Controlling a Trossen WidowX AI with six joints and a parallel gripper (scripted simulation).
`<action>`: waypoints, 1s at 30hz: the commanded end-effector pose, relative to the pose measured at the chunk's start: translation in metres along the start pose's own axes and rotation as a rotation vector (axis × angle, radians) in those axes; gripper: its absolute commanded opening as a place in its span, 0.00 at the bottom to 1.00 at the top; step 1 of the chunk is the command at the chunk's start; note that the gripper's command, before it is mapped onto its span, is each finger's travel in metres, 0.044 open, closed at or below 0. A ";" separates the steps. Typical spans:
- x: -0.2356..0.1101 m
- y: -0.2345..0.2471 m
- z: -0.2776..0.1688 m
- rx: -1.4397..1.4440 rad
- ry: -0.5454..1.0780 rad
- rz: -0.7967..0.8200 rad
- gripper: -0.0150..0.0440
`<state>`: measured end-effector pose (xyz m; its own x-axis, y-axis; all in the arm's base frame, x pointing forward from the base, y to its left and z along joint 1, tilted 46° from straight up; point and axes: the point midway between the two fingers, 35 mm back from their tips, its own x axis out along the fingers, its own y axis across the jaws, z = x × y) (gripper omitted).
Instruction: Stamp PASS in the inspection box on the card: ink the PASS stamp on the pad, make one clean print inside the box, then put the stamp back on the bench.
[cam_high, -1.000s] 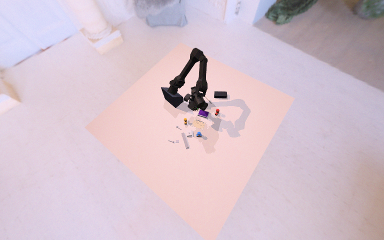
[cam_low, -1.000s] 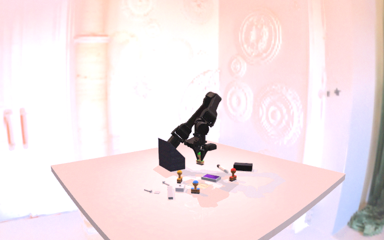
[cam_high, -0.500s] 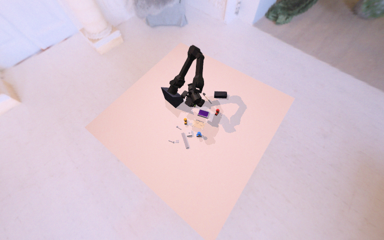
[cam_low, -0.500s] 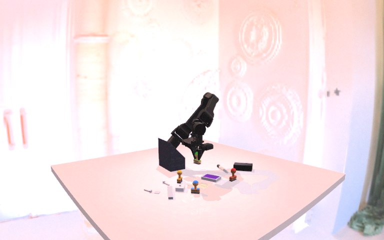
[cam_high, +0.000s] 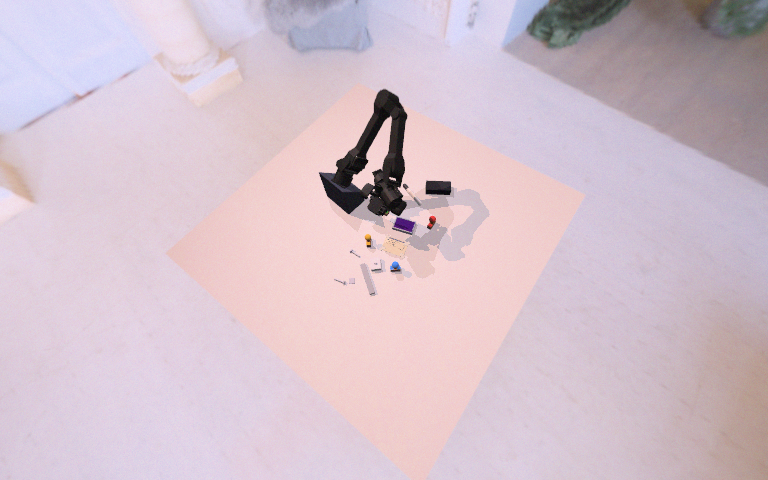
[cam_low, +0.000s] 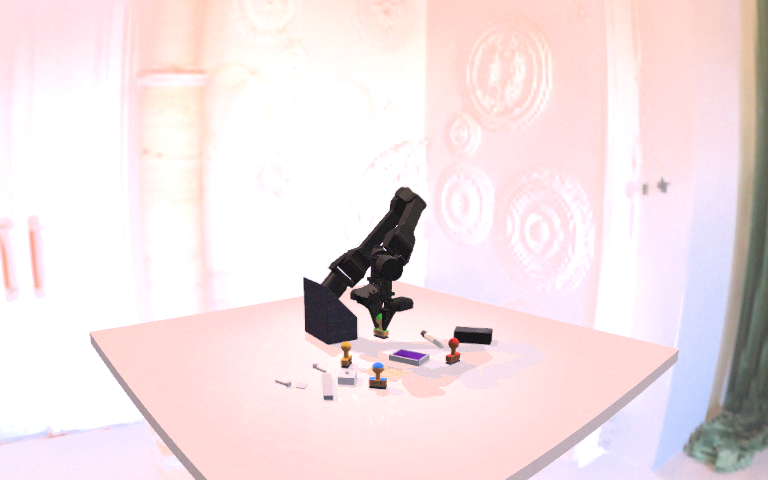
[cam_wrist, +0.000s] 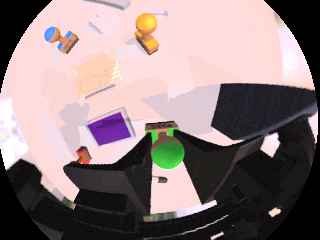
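My gripper (cam_low: 381, 323) (cam_wrist: 162, 134) is shut on the green-knobbed stamp (cam_low: 380, 332) (cam_wrist: 167, 153), whose base carries small dark lettering in the wrist view. It holds the stamp upright, a little above the bench, between the arm's base and the ink pad; the top view mostly hides it under the gripper. The purple ink pad (cam_high: 403, 225) (cam_low: 409, 356) (cam_wrist: 109, 129) lies in its grey tray. The cream card (cam_high: 394, 246) (cam_wrist: 95, 75) lies beyond the pad in the wrist view. Its printed lines are blurred, and I cannot tell whether its box holds a print.
A red stamp (cam_high: 432, 220) (cam_low: 453, 351), yellow stamp (cam_high: 368, 240) (cam_low: 346, 353) and blue stamp (cam_high: 395, 266) (cam_low: 378, 375) stand around pad and card. A black block (cam_high: 438, 187) and a pen (cam_low: 432, 338) lie behind the pad. A white block (cam_low: 347, 376), grey bar (cam_high: 368, 279) and small screws lie past the card.
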<state>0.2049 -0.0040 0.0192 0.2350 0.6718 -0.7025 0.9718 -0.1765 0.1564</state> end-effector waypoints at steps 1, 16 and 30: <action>0.007 -0.002 -0.001 0.007 0.005 -0.003 0.25; 0.031 -0.003 -0.002 0.007 0.009 -0.002 0.25; 0.041 -0.002 -0.004 -0.001 0.009 0.000 0.43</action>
<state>0.2121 0.0264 -0.0074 0.2355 0.6785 -0.6958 0.9717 -0.1776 0.1556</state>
